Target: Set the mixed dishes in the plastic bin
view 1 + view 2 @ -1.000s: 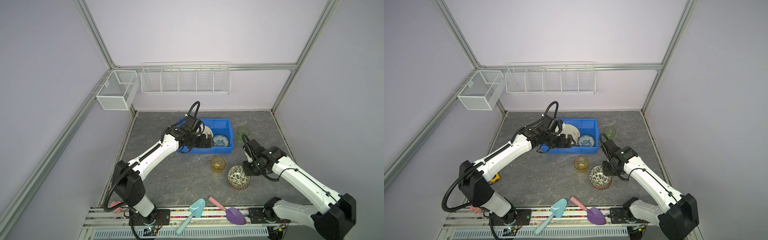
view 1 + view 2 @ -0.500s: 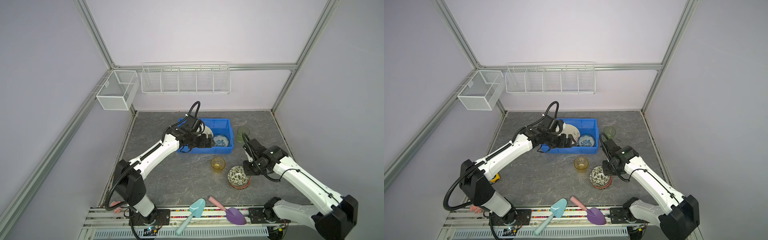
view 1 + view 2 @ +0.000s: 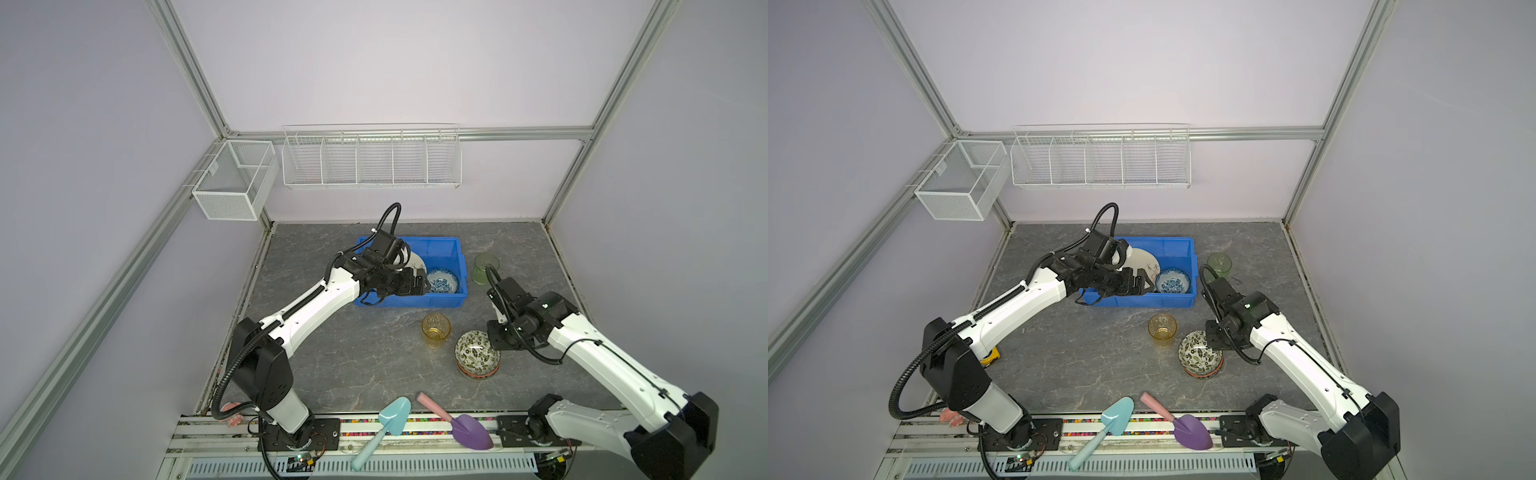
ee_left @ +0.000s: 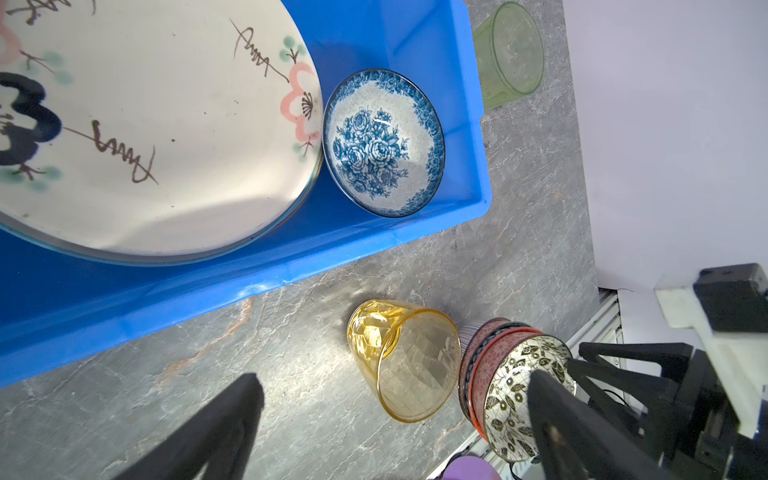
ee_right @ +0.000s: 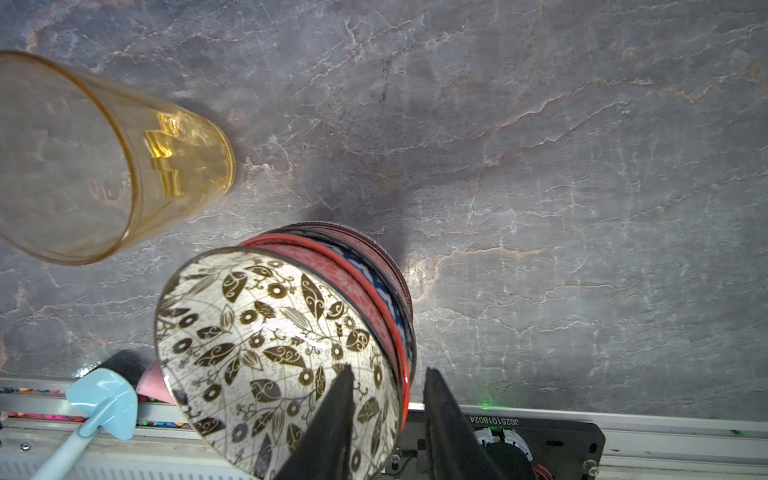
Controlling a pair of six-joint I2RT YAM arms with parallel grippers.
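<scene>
The blue plastic bin holds a cream scribbled plate and a blue-white bowl. My left gripper hangs open above the bin's front wall, holding nothing. In front of the bin stand an amber tumbler and a stack of bowls, the dark leafy one on top. My right gripper straddles the stack's rim, one finger inside the leafy bowl and one outside, jaws apart. A green tumbler stands right of the bin.
A teal toy shovel and a purple one lie at the front edge on the rail. A yellow tape measure peeks out beside the left arm. White wire baskets hang on the back and left walls.
The right gripper's jaws have spread apart at the bowl stack's rim. The stack still sits on the table. The left arm has barely moved.
</scene>
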